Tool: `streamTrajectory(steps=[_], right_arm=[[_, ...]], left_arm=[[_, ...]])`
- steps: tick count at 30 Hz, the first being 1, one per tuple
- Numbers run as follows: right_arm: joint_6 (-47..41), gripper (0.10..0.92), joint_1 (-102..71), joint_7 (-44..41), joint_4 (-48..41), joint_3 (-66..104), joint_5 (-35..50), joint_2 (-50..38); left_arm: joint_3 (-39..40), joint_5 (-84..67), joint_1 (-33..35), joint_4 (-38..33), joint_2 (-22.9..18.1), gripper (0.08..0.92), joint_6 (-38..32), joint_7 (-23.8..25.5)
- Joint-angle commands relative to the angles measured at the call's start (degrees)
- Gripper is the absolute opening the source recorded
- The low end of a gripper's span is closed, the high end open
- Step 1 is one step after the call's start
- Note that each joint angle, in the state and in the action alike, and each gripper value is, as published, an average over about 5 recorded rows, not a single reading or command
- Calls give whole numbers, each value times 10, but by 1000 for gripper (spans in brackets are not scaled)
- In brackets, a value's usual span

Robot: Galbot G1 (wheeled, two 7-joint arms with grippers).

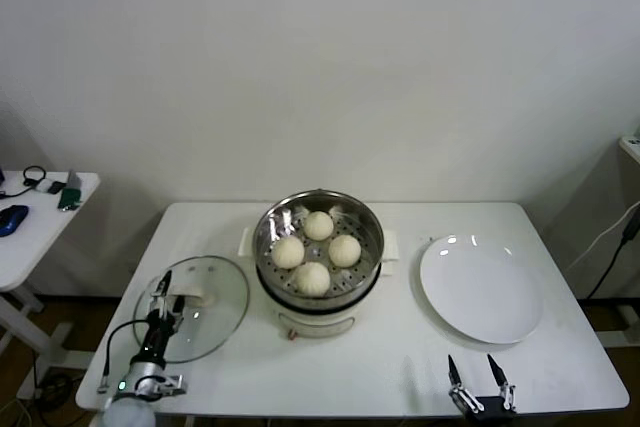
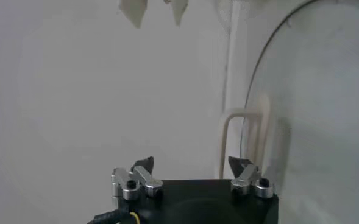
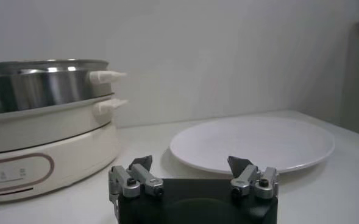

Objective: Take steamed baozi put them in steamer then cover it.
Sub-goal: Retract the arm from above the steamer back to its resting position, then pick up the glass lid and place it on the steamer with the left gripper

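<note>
Four cream-white baozi (image 1: 318, 250) lie on the perforated tray inside the steel steamer (image 1: 372, 237) at the table's middle; the pot stands uncovered. It also shows in the right wrist view (image 3: 45, 115). The glass cover (image 1: 215, 322) lies flat on the table left of the pot, with its white handle (image 1: 192, 292) up. My left gripper (image 1: 170, 293) is open over the cover, just beside the handle. In the left wrist view the handle (image 2: 243, 137) lies ahead of one open finger of the gripper (image 2: 191, 164). My right gripper (image 1: 478, 371) is open and empty near the front edge.
An empty white plate (image 1: 482, 287) lies right of the steamer, just ahead of the right gripper (image 3: 191, 163) in the right wrist view (image 3: 252, 143). A small side table (image 1: 40, 222) with a blue mouse stands at far left. The wall is behind the table.
</note>
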Motion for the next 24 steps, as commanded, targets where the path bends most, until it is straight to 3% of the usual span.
streamTrajectory(steps=[1, 18, 24], right_arm=[[3, 823, 1, 0, -4, -1, 0, 1], [4, 823, 6, 0, -6, 0, -3, 5], [2, 823, 5, 2, -3, 2, -9, 6]], left_arm=[[2, 8, -5, 11, -5, 719, 6, 0], [6, 6, 3, -6, -12, 226, 12, -3], [2, -53, 38, -108, 20, 135, 52, 31]])
